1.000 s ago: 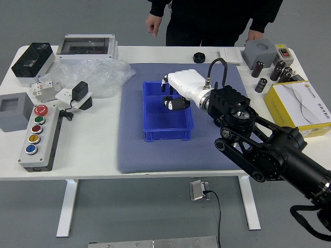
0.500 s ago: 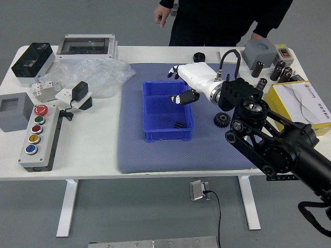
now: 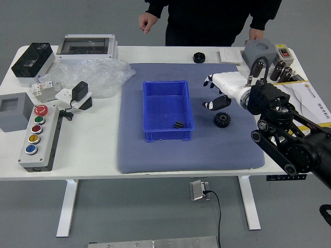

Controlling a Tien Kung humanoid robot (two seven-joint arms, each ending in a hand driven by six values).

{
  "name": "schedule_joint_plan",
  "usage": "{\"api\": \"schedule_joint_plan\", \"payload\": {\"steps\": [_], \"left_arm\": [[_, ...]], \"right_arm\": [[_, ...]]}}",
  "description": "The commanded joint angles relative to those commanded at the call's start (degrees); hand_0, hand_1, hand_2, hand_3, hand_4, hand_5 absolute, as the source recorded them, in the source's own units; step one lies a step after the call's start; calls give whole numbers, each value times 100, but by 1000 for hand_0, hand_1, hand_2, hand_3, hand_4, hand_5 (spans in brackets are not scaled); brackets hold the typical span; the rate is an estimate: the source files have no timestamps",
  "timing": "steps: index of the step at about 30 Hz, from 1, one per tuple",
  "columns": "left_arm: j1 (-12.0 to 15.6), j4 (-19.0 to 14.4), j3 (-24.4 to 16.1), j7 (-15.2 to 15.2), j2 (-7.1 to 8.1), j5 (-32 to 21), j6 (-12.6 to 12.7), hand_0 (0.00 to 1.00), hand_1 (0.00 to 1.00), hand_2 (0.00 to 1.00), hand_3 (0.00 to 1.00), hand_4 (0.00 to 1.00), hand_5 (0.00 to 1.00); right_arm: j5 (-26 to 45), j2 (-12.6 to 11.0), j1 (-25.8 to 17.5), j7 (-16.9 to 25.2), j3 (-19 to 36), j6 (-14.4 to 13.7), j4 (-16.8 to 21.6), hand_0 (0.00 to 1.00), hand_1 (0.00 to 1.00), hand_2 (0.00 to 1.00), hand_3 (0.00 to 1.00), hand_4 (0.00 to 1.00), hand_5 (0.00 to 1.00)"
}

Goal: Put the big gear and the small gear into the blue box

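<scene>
Right white-and-black robot hand (image 3: pixel 209 94) above the blue-grey rectangular mat (image 3: pixel 207 150), between the open blue plastic box (image 3: pixel 149 116) and the right side of the white table (image 3: pixel 93 152). Its fingers were spread and grasped nothing. The black toothed round gear (image 3: pixel 222 120), apparently the big one, lay on the mat to the right of the box, outside it. The gear was on the near side of the thumb, close to it in the view and slightly right of its tip; the height between them could not be told. Being round, the gear offered no long axis to match, so the next move probably called for a shift toward the table's near edge and a descent. A small black piece (image 3: pixel 179 124), probably the small gear, lay inside the box near its near right corner. A person's two hands hung beyond the far edge, touching nothing on the table.
</scene>
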Motion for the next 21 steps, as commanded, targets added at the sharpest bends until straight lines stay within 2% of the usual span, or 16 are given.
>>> {"api": "schedule_joint_plan", "payload": {"steps": [1,6,7,12,14,21], "left_arm": [[1,0,-1,0,1,0,0,854,837,834,841,760,391],[3,0,-10,2,10,18,-1,854,837,834,841,760,391],[4,0,-16,3,12,25,-2,854,837,834,841,760,391],[7,0,-64,15,18,79,-9,854,837,834,841,760,391],[7,0,-72,17,20,89,-10,854,837,834,841,760,392],[2,0,-81,18,26,107,-13,854,837,834,841,760,392]], "right_arm": [[2,-6,2,-5,2,34,-41,658,614,721,733,756,340],[3,-33,17,-32,-8,280,-211,658,614,721,733,756,340],[1,-35,19,-36,-11,332,-229,693,648,759,790,761,324],[-15,-41,20,-70,-39,575,-283,693,648,759,790,761,324],[-20,-41,19,-87,-53,665,-301,704,661,776,820,768,322],[-35,-26,15,-132,-100,852,-330,717,673,792,839,774,321]]}}
